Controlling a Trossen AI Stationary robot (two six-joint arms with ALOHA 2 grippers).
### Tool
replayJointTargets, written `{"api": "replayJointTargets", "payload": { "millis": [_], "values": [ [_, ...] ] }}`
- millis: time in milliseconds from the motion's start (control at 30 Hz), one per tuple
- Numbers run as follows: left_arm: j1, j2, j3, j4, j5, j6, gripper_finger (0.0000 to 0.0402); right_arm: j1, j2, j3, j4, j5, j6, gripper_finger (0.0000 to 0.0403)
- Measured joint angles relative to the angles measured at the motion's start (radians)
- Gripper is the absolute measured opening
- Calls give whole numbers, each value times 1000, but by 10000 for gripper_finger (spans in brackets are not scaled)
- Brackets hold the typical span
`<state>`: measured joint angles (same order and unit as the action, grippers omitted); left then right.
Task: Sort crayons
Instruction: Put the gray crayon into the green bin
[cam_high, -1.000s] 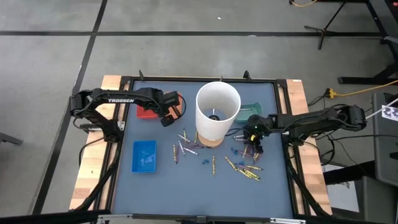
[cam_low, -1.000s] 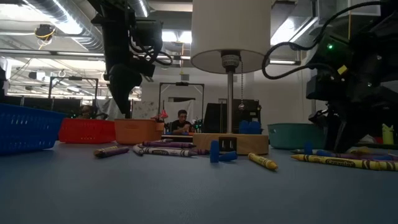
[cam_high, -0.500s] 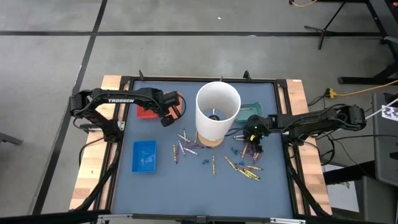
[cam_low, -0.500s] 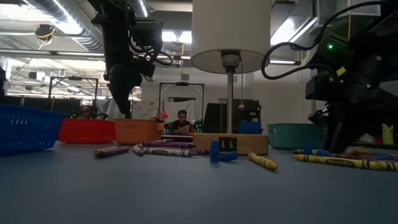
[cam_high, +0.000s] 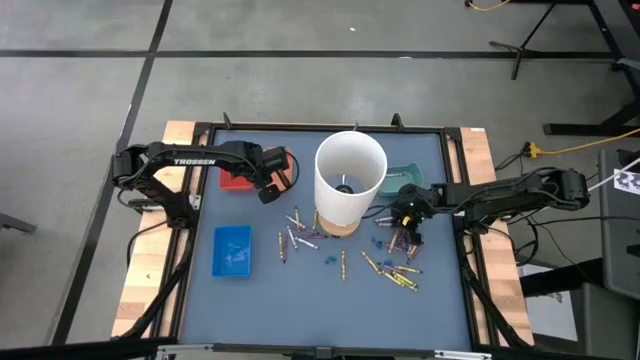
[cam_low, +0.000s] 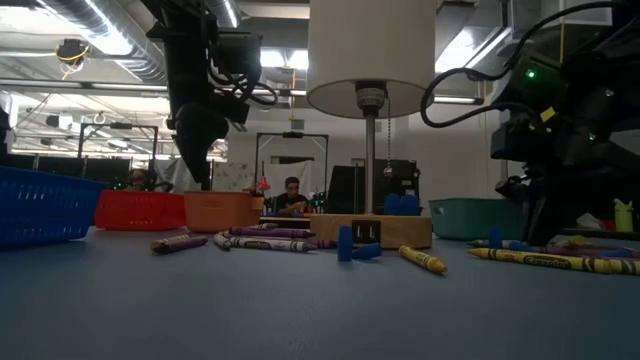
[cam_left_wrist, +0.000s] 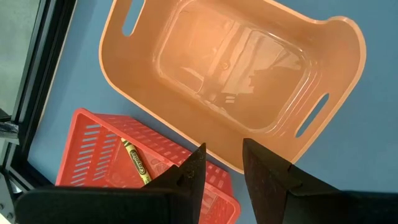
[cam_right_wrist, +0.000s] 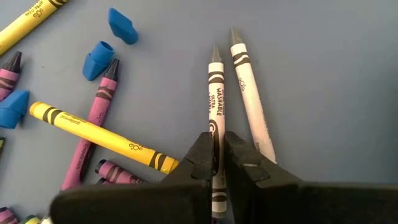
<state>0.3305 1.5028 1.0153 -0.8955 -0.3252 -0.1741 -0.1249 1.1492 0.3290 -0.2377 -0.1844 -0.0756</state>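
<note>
Between the right gripper's (cam_right_wrist: 216, 163) jaws: a white crayon (cam_right_wrist: 216, 102).
Jaws pinch it; left gripper (cam_left_wrist: 219, 163) part-open over trays.

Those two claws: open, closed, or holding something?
Left gripper: open, empty, above the orange tray.
Right gripper: shut on a white crayon.
</note>
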Motion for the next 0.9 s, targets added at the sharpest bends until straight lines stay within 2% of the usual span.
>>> {"api": "replayJointTargets", "payload": {
  "millis": [300, 500, 633, 900],
  "values": [
    [0, 0, 0, 0, 0, 0, 89, 0, -3, 12, -21, -1, 0, 24],
    [0, 0, 0, 0, 0, 0, 89, 0, -1, 123, -185, 7, -1, 25],
    [0, 0, 0, 0, 0, 0, 89, 1, -2, 213, -325, 55, -8, 25],
    [0, 0, 0, 0, 0, -3, 89, 1, -3, 353, -484, 140, -12, 25]
  ]
}}
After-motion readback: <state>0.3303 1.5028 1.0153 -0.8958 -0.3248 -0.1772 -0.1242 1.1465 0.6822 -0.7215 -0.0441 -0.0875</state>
